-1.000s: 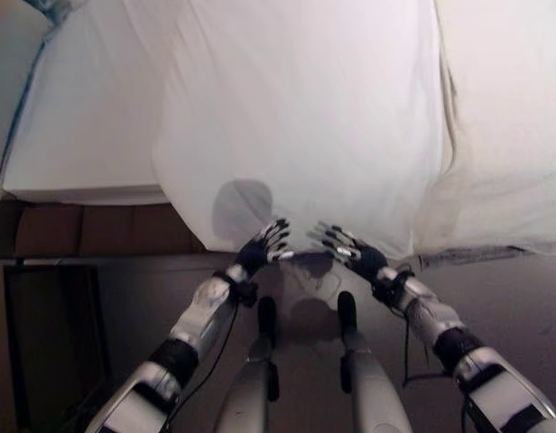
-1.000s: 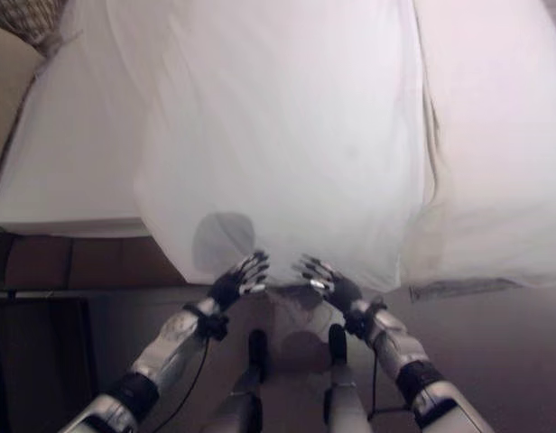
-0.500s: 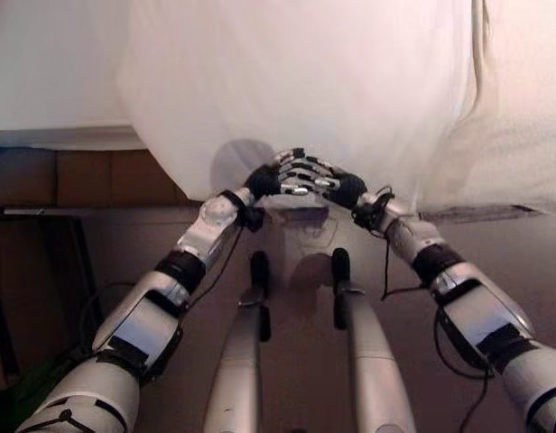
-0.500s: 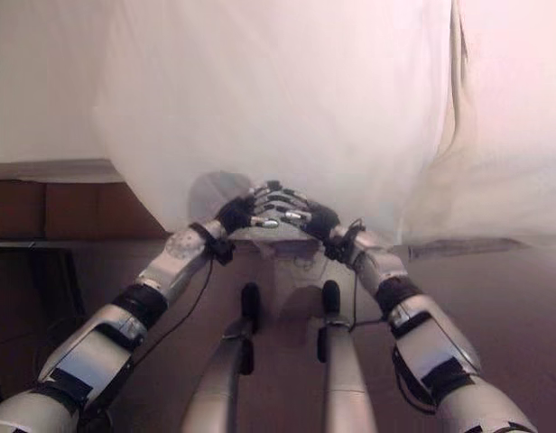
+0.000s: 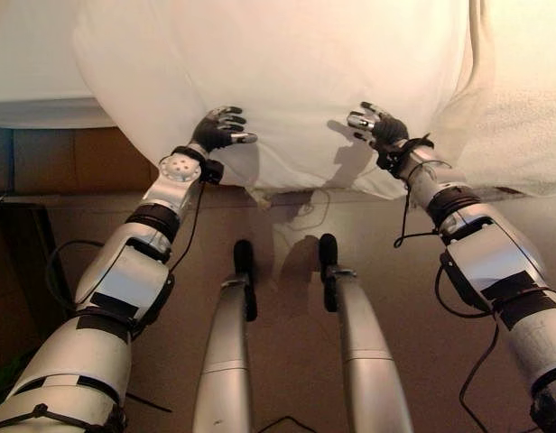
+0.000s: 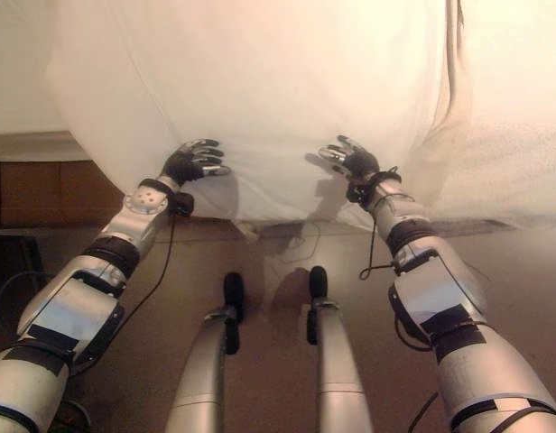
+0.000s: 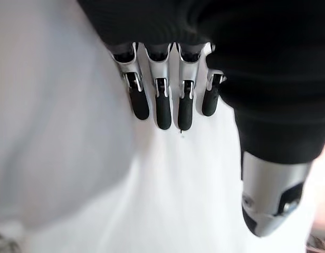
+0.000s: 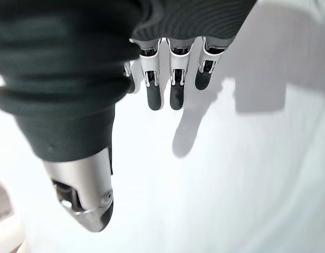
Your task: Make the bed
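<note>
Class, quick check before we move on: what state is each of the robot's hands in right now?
Left hand: open, fingers straight over the white sheet, holding nothing.
Right hand: open, fingers straight over the same sheet, holding nothing.

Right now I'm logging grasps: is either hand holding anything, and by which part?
Nothing is held. The left hand and right hand are both open against the hanging white sheet, fingers straight, not curled round any fold.

Both eye views look steeply down from the head, sharing the white sheet [image 5: 287, 81] hanging ahead of each hand, while each wrist view peers along its own fingers, very close to that same cloth.
</note>
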Robot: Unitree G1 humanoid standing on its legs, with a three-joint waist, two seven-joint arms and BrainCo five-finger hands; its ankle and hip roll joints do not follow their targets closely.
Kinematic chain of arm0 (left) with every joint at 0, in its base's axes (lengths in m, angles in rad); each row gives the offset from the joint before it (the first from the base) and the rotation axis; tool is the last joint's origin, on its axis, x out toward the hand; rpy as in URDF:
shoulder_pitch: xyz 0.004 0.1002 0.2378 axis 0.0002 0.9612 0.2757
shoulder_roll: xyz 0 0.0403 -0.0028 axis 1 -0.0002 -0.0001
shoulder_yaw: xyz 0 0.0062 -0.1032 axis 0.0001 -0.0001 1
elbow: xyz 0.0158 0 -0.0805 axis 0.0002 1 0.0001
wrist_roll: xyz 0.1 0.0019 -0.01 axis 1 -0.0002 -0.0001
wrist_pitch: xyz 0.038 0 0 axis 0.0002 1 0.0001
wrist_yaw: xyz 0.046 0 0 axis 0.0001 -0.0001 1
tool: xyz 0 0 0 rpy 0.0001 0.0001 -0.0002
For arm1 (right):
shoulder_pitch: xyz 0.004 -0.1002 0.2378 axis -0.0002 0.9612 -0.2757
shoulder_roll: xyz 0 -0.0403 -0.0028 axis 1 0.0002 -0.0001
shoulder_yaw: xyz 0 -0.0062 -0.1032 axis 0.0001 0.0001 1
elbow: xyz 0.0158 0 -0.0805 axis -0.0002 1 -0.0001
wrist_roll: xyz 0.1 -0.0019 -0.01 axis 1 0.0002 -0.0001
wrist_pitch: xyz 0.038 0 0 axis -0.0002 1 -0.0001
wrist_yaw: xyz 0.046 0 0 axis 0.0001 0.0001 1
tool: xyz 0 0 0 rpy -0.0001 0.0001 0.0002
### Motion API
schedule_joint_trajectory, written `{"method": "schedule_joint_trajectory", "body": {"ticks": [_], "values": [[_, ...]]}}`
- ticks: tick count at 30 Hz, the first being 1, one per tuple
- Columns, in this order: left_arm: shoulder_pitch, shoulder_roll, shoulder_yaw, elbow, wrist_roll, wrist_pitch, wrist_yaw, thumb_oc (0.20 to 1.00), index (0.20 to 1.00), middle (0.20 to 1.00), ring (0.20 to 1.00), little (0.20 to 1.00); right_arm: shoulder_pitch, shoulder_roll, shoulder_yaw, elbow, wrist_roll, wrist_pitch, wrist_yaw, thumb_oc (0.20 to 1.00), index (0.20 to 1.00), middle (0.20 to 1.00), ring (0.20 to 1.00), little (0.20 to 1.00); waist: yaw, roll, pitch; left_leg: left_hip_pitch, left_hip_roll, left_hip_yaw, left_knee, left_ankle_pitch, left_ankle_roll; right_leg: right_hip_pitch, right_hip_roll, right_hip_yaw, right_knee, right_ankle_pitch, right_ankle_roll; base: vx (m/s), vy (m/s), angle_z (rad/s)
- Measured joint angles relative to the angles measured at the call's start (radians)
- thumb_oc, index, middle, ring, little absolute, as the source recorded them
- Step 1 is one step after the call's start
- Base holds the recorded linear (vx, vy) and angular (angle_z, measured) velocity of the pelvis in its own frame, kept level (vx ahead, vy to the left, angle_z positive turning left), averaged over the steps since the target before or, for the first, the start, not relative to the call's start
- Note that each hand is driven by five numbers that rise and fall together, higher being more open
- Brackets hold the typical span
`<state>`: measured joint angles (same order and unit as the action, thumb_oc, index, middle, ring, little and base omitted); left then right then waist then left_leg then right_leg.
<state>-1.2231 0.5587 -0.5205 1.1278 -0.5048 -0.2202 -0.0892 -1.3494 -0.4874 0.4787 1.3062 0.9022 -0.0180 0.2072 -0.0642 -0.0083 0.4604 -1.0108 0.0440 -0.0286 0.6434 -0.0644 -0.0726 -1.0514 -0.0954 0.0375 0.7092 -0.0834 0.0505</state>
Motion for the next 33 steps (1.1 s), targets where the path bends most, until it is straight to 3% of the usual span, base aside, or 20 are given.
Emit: {"method": "schedule_joint_trajectory", "body": {"ticks": [6,10,14,19,23,24,27,30,31,33], "values": [[0.013,0.058,0.018,0.003,0.000,-0.001,0.005,1.000,1.000,1.000,1.000,1.000,0.011,-0.112,-0.056,0.085,-0.054,0.000,-0.086,1.000,1.000,1.000,1.000,1.000,0.002,0.001,0.001,0.032,-0.020,-0.003,-0.072,0.035,0.000,0.020,-0.023,-0.010,-0.032,0.001,0.001,0.03,-0.026,0.11],[0.109,0.091,0.093,-0.017,-0.001,-0.010,0.019,1.000,1.000,1.000,1.000,1.000,0.088,-0.167,-0.124,0.095,-0.076,-0.005,-0.124,1.000,1.000,1.000,1.000,1.000,0.008,0.002,0.001,0.104,-0.021,-0.004,-0.142,0.056,-0.004,0.083,-0.028,-0.020,-0.074,0.003,-0.002,0.02,-0.031,0.06],[0.244,0.142,0.195,-0.013,0.004,-0.007,0.063,1.000,1.000,1.000,1.000,1.000,0.207,-0.238,-0.219,0.111,-0.097,-0.006,-0.158,1.000,1.000,1.000,1.000,1.000,0.027,0.009,0.004,0.160,-0.021,-0.001,-0.206,0.077,-0.010,0.123,-0.028,-0.024,-0.107,0.006,-0.007,0.01,-0.012,0.01],[0.515,0.154,0.337,0.016,0.024,0.015,0.086,1.000,1.000,1.000,1.000,1.000,0.410,-0.237,-0.371,0.120,-0.098,0.002,-0.168,1.000,1.000,1.000,1.000,1.000,0.029,0.019,0.009,0.280,-0.018,-0.006,-0.339,0.118,-0.012,0.228,-0.029,-0.044,-0.197,0.020,-0.010,0.04,-0.013,0.04],[0.719,0.086,0.415,0.067,0.061,0.038,0.086,1.000,1.000,1.000,1.000,1.000,0.614,-0.223,-0.464,0.126,-0.105,0.001,-0.169,1.000,1.000,1.000,1.000,1.000,0.037,0.034,0.006,0.428,-0.010,-0.013,-0.471,0.154,-0.011,0.372,-0.027,-0.071,-0.293,0.029,-0.006,0.06,-0.017,0.08],[0.757,0.037,0.439,0.077,0.061,0.039,0.086,1.000,1.000,1.000,1.000,1.000,0.668,-0.208,-0.495,0.122,-0.106,-0.001,-0.168,1.000,1.000,1.000,1.000,1.000,0.049,0.039,0.003,0.479,-0.008,-0.014,-0.508,0.163,-0.009,0.421,-0.027,-0.077,-0.328,0.034,-0.004,0.08,0.008,0.05],[0.812,-0.051,0.420,0.077,0.081,0.039,0.070,1.000,1.000,1.000,1.000,1.000,0.736,-0.164,-0.514,0.122,-0.106,-0.016,-0.163,1.000,1.000,1.000,1.000,1.000,0.054,0.055,-0.015,0.544,-0.006,-0.016,-0.561,0.175,-0.003,0.494,-0.025,-0.083,-0.391,0.050,0.006,0.12,0.025,0.01],[0.871,-0.195,0.393,0.077,0.101,0.039,0.038,1.000,1.000,1.000,1.000,1.000,0.824,-0.036,-0.556,0.095,-0.123,-0.033,-0.143,1.000,1.000,1.000,1.000,1.000,0.052,0.064,-0.022,0.702,0.002,-0.008,-0.646,0.190,0.004,0.672,-0.015,-0.096,-0.516,0.086,0.015,0.08,0.021,-0.03],[0.915,-0.247,0.323,0.079,0.139,0.048,-0.008,1.000,1.000,1.000,1.000,1.000,0.893,0.013,-0.555,0.104,-0.133,-0.030,-0.125,1.000,1.000,1.000,1.000,1.000,0.053,0.063,-0.110,0.724,0.003,-0.006,-0.684,0.191,0.006,0.701,-0.014,-0.097,-0.571,0.094,0.021,0.09,0.032,-0.01],[0.940,-0.279,0.310,0.084,0.147,0.059,-0.032,1.000,1.000,1.000,1.000,1.000,0.948,0.045,-0.558,0.107,-0.150,-0.043,-0.121,1.000,1.000,1.000,1.000,1.000,0.048,0.061,-0.146,0.774,0.007,0.008,-0.717,0.200,0.011,0.766,-0.011,-0.100,-0.642,0.127,0.024,0.09,0.061,-0.06]]}}
